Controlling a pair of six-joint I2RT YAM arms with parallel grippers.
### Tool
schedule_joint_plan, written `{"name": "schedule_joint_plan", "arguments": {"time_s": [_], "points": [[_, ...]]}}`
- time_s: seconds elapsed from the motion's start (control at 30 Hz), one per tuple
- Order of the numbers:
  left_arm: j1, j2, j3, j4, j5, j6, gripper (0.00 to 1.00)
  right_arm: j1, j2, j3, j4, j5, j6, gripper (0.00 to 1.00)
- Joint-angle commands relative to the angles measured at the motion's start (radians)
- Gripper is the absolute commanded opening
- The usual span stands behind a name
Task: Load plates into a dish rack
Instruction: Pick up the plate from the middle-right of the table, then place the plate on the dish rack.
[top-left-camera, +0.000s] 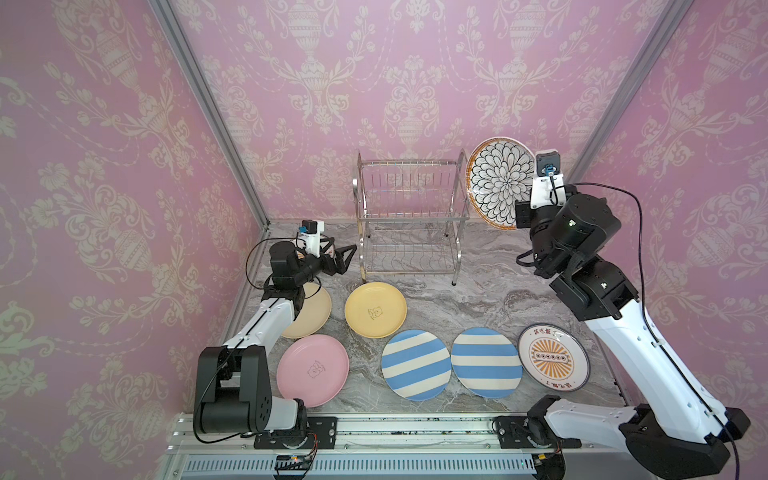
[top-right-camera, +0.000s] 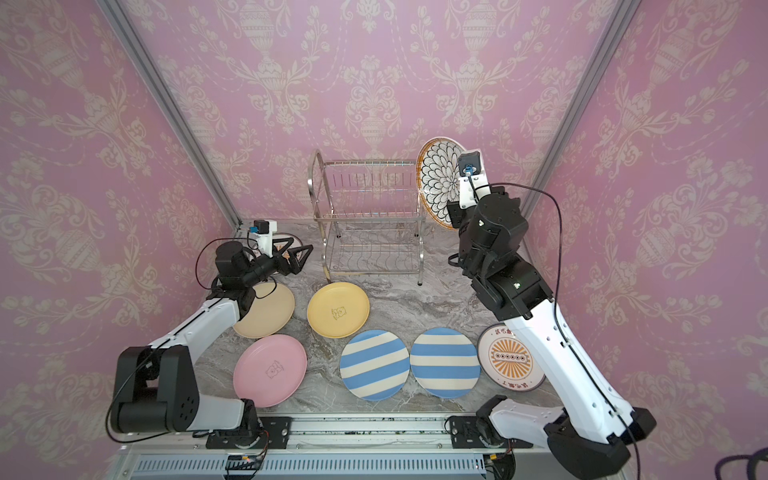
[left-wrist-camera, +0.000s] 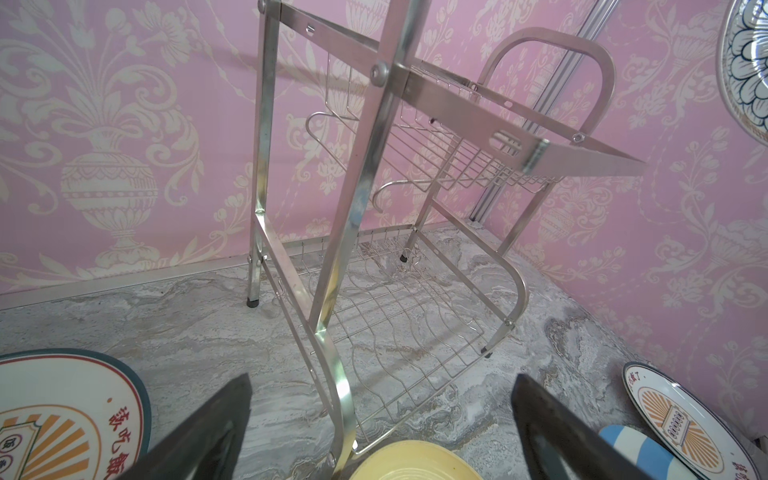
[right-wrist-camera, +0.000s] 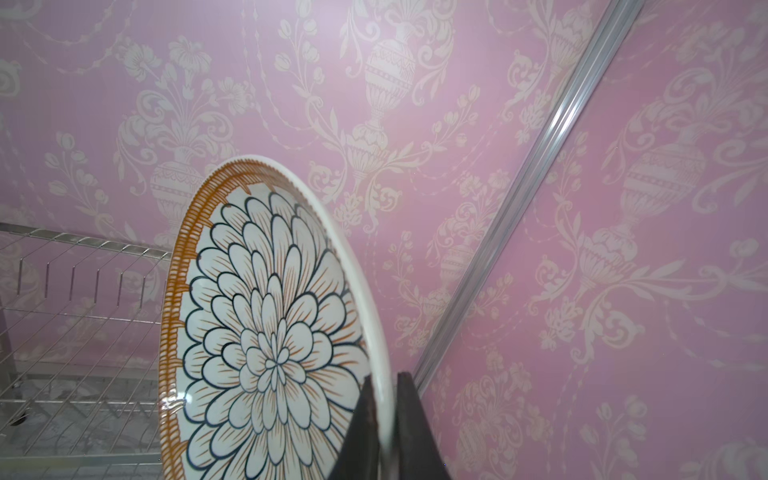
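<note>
Nothing is loaded yet: the rack (top-left-camera: 409, 216) stands empty at centre, right jaws clench the floral plate (top-left-camera: 498, 183) upright just right of it, left jaws gape empty, other plates (top-left-camera: 375, 309) lie on the counter (top-left-camera: 498, 299)

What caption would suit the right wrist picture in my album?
Right end effector clamps the rim of the floral plate, held on edge beside the dish rack.

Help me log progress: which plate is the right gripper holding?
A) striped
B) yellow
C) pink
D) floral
D: the right gripper pinches the rim of the floral plate, held upright in the air beside the rack.
</note>
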Motion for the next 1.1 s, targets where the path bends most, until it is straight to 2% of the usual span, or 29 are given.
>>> {"name": "schedule_joint_plan", "arguments": {"time_s": [0.0, 0.17, 0.37, 0.47, 0.57, 0.7, 0.83, 0.97, 1.07], "points": [[-0.012, -0.008, 0.002, 0.002, 0.024, 0.026, 0.99, 0.076, 0.083, 0.083, 0.409, 0.106, -0.23, 0.0], [-0.018, -0.031, -0.018, -0.002, 0.029, 0.013, 0.99, 0.151, 0.287, 0.214, 0.677, 0.184, -0.463, 0.0], [-0.022, -0.046, -0.079, 0.067, -0.008, -0.005, 0.99, 0.155, 0.481, 0.385, 0.695, 0.26, -0.529, 0.0], [-0.023, -0.021, -0.042, 0.017, 0.015, 0.013, 0.99, 0.152, 0.605, 0.508, 0.807, 0.292, -0.69, 0.0], [-0.023, -0.009, -0.049, 0.05, 0.046, -0.021, 0.99, 0.142, 0.694, 0.6, 0.883, 0.308, -0.822, 0.0], [-0.025, 0.008, -0.064, 0.118, 0.085, -0.074, 0.99, 0.113, 0.714, 0.637, 0.727, 0.345, -0.717, 0.0], [-0.023, 0.017, -0.049, 0.072, 0.106, -0.045, 0.99, 0.083, 0.721, 0.666, 0.518, 0.367, -0.555, 0.0], [-0.023, 0.01, -0.041, 0.035, 0.109, -0.02, 0.99, 0.073, 0.757, 0.708, 0.437, 0.406, -0.523, 0.0], [-0.023, 0.004, -0.041, 0.035, 0.11, -0.018, 0.99, 0.073, 0.797, 0.743, 0.447, 0.431, -0.557, 0.0]]}}
